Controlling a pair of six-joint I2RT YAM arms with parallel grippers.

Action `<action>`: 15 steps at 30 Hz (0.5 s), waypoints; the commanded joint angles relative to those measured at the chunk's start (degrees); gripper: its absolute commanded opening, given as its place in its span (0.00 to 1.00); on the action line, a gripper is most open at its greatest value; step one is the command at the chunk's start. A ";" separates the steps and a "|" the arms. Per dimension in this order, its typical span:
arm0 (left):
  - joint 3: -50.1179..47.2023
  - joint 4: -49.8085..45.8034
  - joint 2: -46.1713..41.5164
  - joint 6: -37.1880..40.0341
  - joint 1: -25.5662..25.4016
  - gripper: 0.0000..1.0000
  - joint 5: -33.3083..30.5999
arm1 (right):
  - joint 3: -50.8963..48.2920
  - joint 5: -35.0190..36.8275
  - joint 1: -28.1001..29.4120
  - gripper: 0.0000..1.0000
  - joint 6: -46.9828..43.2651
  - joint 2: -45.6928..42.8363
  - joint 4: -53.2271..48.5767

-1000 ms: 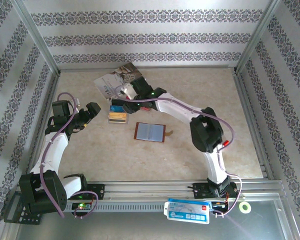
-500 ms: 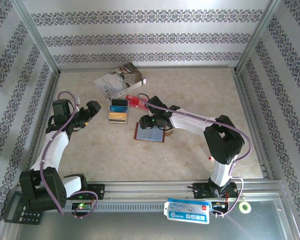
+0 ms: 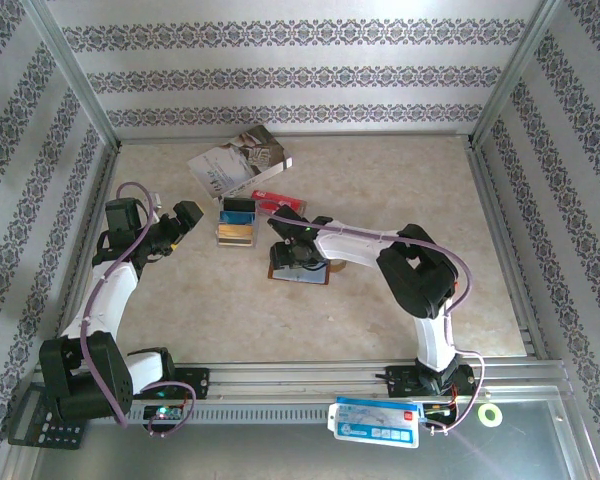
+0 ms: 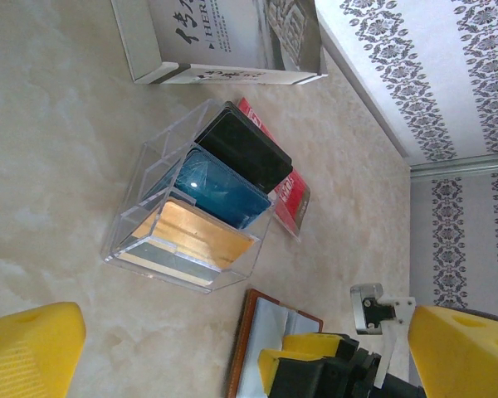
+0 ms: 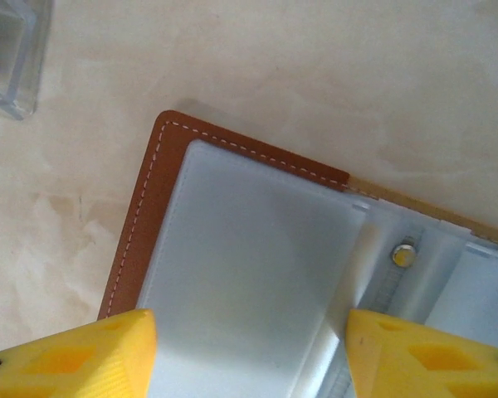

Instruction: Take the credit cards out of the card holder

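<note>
The right gripper [image 5: 251, 332] hangs with its fingers parted and nothing pinched, directly over the open card holder [image 5: 249, 240], whose clear sleeve lies under its tips. The left gripper [image 3: 187, 218] gapes wide, empty. Ahead of it the credit cards [image 4: 207, 236], gold and blue, stand in a clear rack [image 4: 149, 178]; a booklet [image 4: 216, 37] lies beyond

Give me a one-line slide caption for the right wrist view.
Yellow fingers spread apart over the open brown card holder, pale lining up, on the beige table.
</note>
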 commanded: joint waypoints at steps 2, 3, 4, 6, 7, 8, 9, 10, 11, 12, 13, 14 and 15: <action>-0.76 2.45 0.11 -0.87 0.13 1.00 1.08 | 2.75 1.43 0.50 0.62 -0.74 2.94 -3.93; -0.74 2.47 0.16 -0.93 0.12 1.00 1.08 | 3.03 1.15 0.53 0.62 -1.13 3.50 -4.29; -0.74 2.47 0.07 -0.88 0.12 1.00 1.14 | 3.29 1.04 0.50 0.62 -1.44 3.91 -4.55; -0.88 2.43 -0.10 -0.90 0.12 1.00 1.26 | 3.67 0.71 0.58 0.62 -2.51 4.74 -5.02; -0.90 2.39 -0.07 -0.90 0.12 1.00 1.26 | 3.82 0.64 0.59 0.62 -2.91 5.04 -5.26; -0.83 2.41 -0.13 -0.92 0.12 1.00 1.26 | 3.90 0.42 0.58 0.62 -3.59 5.27 -5.42; -0.89 2.45 -0.14 -0.94 0.12 1.00 1.21 | 4.12 0.25 0.58 0.62 -4.25 5.45 -5.64; -0.84 2.42 -0.18 -1.02 0.12 1.00 1.25 | 4.35 0.42 0.69 0.62 -4.72 5.75 -5.99; -0.88 2.43 -0.18 -1.02 0.12 1.00 1.26 | 4.63 1.28 0.72 0.62 -5.08 6.03 -6.72; -0.97 2.60 -0.18 -1.11 0.12 1.00 1.32 | 4.95 2.26 0.78 0.63 -5.34 6.42 -7.33; -0.99 2.66 -0.11 -1.09 0.12 1.00 1.34 | 5.21 2.90 0.76 0.63 -5.44 6.73 -8.01; -1.03 2.60 -0.18 -1.14 0.12 1.00 1.39 | 5.43 3.48 0.81 0.63 -5.44 7.12 -8.63; -1.00 2.62 -0.11 -1.21 0.12 1.00 1.48 | 5.60 3.83 0.76 0.63 -5.44 7.45 -8.96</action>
